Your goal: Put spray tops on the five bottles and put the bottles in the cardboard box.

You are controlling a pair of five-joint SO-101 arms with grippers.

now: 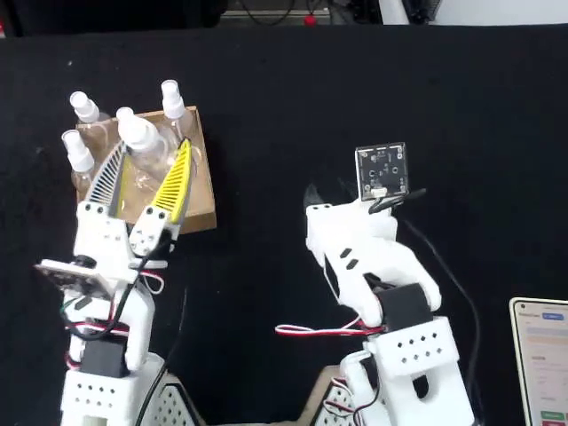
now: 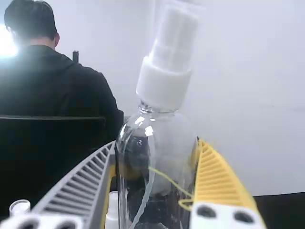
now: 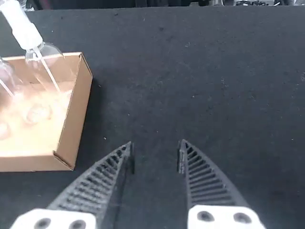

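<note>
A cardboard box [image 1: 202,197] sits on the left of the black table. Three clear bottles with white spray tops [image 1: 86,108] [image 1: 77,153] [image 1: 172,99] stand in it. A fourth capped bottle [image 1: 138,135] is over the box, between the grey and yellow fingers of my left gripper [image 1: 153,151]. In the left wrist view that bottle [image 2: 157,157] is upright and my left gripper [image 2: 156,145] is shut on its body. I cannot tell if it touches the box floor. My right gripper [image 3: 155,155] is open over bare table, to the right of the box [image 3: 71,124].
A bottle with a spray top [image 3: 29,38] stands at the far corner of the box in the right wrist view. A phone-like screen [image 1: 541,359] lies at the table's right front edge. Red and white cables [image 1: 311,331] hang by the right arm's base.
</note>
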